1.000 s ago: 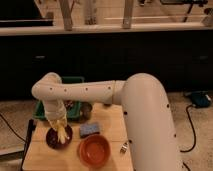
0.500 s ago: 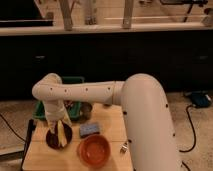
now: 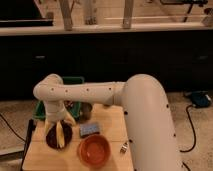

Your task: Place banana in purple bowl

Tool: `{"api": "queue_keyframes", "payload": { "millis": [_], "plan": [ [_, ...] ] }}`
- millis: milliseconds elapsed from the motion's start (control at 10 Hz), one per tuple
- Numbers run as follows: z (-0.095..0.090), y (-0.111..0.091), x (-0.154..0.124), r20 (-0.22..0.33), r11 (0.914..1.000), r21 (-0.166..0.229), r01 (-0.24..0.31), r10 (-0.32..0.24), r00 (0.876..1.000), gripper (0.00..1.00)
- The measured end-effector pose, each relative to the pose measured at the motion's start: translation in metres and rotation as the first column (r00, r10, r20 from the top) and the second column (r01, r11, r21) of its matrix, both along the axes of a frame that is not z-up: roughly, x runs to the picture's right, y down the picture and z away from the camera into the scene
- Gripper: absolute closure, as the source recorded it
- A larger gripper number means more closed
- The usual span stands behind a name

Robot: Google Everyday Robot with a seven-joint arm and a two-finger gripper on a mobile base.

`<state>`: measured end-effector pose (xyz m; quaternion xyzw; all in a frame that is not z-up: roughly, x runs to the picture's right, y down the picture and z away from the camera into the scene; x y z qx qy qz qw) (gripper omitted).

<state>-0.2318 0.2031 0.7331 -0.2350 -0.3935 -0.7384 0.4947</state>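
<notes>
— What's crowding the gripper (image 3: pixel 60 123)?

— Not much gets in its way. It hangs just above the purple bowl (image 3: pixel 50 141), at the left end of the desk (image 3: pixel 42 159). Its fingers are spread apart and hold nothing. The banana (image 3: pixel 60 136) lies directly under it, inside that bowl, with one end pointing up between the fingers.

— And around it?

— Just to its right lies a blue-grey block (image 3: pixel 90 129). Lower right of it stands an orange bowl (image 3: pixel 94 150), close to the purple one but apart from it. Farther right, near the desk's edge, is a small white thing (image 3: pixel 123 147). Behind the gripper sits a green bin (image 3: pixel 76 81).

— Count them for me.

— Two bowls, one banana, one block, one bin, one small white thing.

— Anything you can't make out?

— The white arm (image 3: pixel 85 93) crosses in front of the bin and hides most of it; its contents are only dark shapes. I can't tell what the white thing is. The arm's thick part covers the desk's right edge.
</notes>
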Motion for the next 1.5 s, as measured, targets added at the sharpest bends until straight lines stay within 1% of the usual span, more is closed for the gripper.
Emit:
{"api": "queue_keyframes", "payload": {
  "millis": [600, 1500],
  "plan": [
    [0.0028, -0.0031, 0.0022, 0.027, 0.9996, -0.028, -0.004, 0.005, 1.000, 0.20],
    [0.0028, -0.0030, 0.0022, 0.027, 0.9996, -0.028, -0.004, 0.005, 1.000, 0.20]
  ]
}}
